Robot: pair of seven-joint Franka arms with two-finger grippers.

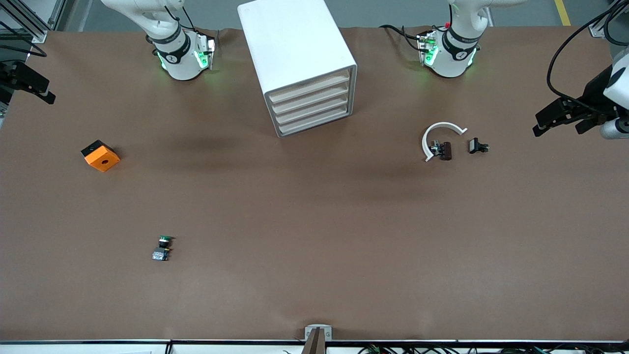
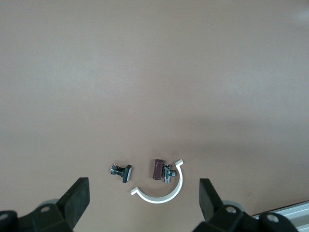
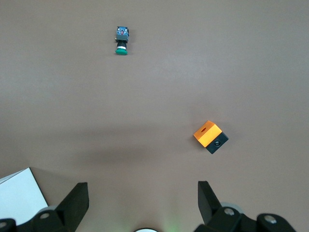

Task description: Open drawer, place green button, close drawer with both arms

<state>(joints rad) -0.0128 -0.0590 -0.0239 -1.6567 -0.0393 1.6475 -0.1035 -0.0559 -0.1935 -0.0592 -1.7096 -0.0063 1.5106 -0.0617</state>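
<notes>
The white cabinet (image 1: 295,44) stands between the two arm bases, all its drawers shut; the drawer (image 1: 314,123) is the bottommost one. The button (image 1: 163,248) (image 3: 121,41) lies on its side toward the right arm's end of the table, much nearer the front camera than the cabinet. Both grippers show in the front view. My left gripper (image 2: 144,187) hangs open and empty, high over the black clips. High above the table by its own base, my right gripper (image 3: 142,189) is also open and empty, with a cabinet corner (image 3: 19,193) beside it.
An orange block (image 1: 100,156) (image 3: 210,136) lies toward the right arm's end. Two black clips (image 1: 444,150) (image 2: 121,171) and a white curved piece (image 1: 440,132) (image 2: 161,195) lie toward the left arm's end. My black grippers jut in at both table ends.
</notes>
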